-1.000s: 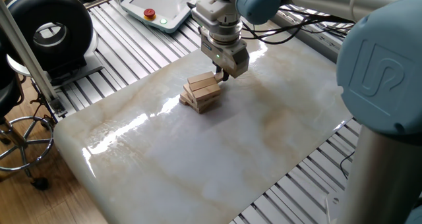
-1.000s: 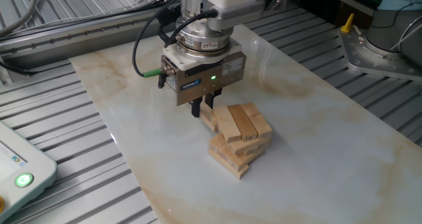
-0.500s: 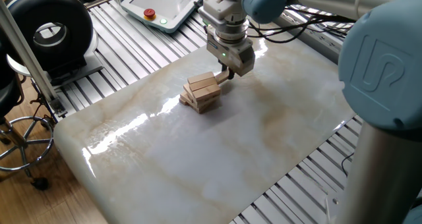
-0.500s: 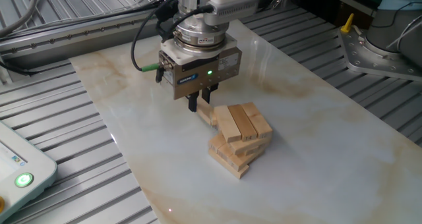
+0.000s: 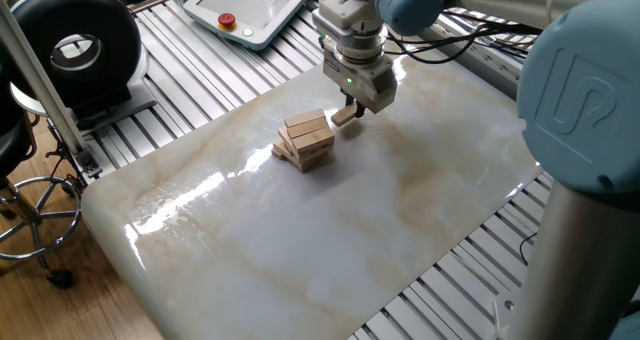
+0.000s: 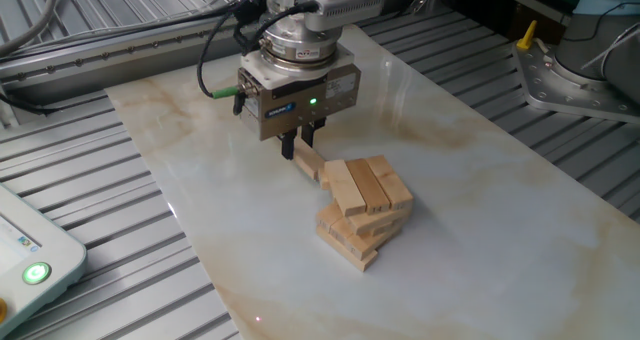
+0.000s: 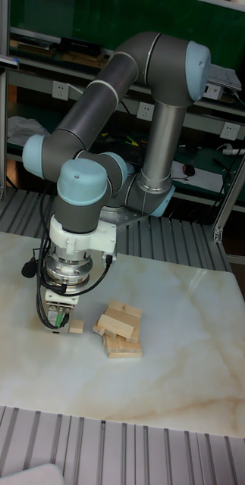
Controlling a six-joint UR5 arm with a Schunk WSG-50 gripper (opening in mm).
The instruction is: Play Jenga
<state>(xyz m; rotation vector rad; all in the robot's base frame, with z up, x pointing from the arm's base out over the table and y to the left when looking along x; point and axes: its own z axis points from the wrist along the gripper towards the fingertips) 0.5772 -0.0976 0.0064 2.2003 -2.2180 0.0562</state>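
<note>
The Jenga stack [image 5: 305, 140] of light tan wooden blocks stands in crosswise layers on the marble table [image 5: 300, 240]; it also shows in the other fixed view [image 6: 365, 210] and in the tall view [image 7: 120, 330]. One single block [image 6: 311, 165] lies pulled out beside the stack's lower part, close to it. My gripper [image 6: 300, 146] points straight down over the outer end of that block [image 5: 346, 117] and is shut on it. In the tall view the gripper [image 7: 60, 324] and the block [image 7: 76, 326] sit left of the stack.
A teach pendant [image 5: 250, 8] lies on the slatted metal frame beyond the table's far edge, and shows again [image 6: 25, 260] in the other fixed view. A black round device [image 5: 70, 40] and a stool [image 5: 30, 205] stand at the left. Cables [image 6: 215, 60] trail behind the wrist.
The gripper has moved away from the stack, drawing the single block out with it. The stack has kept its place and shape.
</note>
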